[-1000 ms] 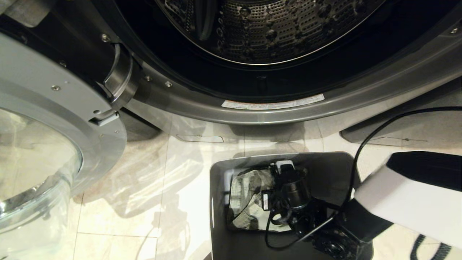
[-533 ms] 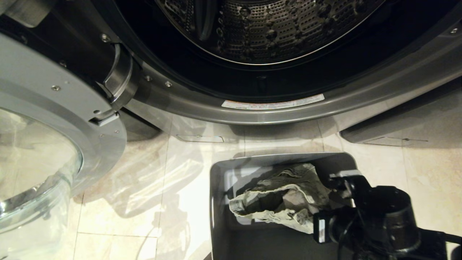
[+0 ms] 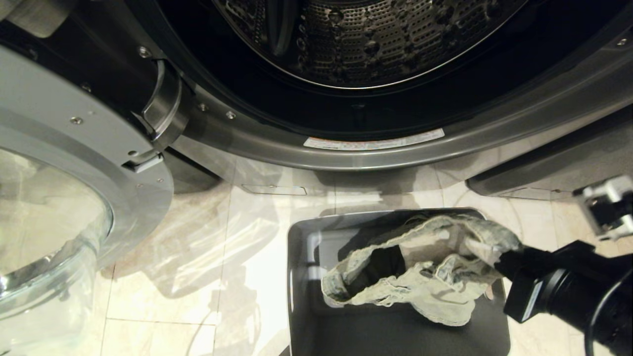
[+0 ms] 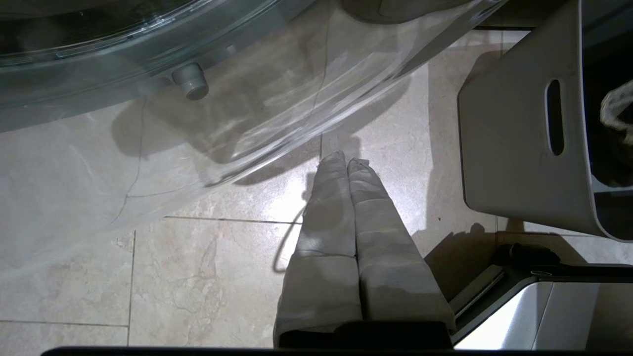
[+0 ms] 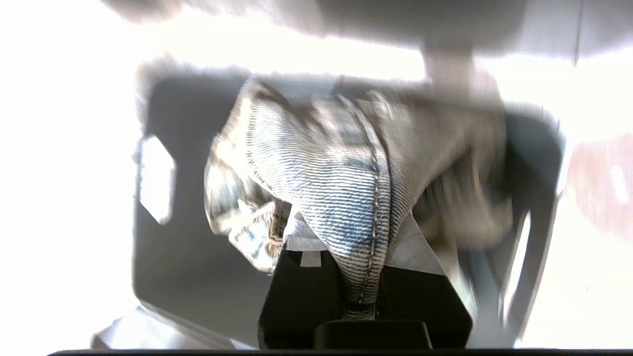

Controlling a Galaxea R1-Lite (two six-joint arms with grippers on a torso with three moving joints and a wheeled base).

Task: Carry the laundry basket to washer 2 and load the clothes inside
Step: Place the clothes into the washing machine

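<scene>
The right gripper (image 3: 502, 259) – clamped on the clothes (image 3: 425, 277) – holds them over the laundry basket (image 3: 301, 296), lower right; the left gripper (image 4: 346, 160) is closed, empty.

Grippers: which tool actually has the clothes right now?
The right tool, clamped on a denim fold of the clothes above the laundry basket. The left tool is shut on nothing, parked over the floor.

My right gripper (image 3: 499, 257) had black fingers on a round black wrist with a thin black cable and a small white-edged box beside it, and my left gripper (image 4: 346, 160) had two long grey fingers (image 4: 381, 247), wrapped in soft grey cloth, on a black base.
</scene>
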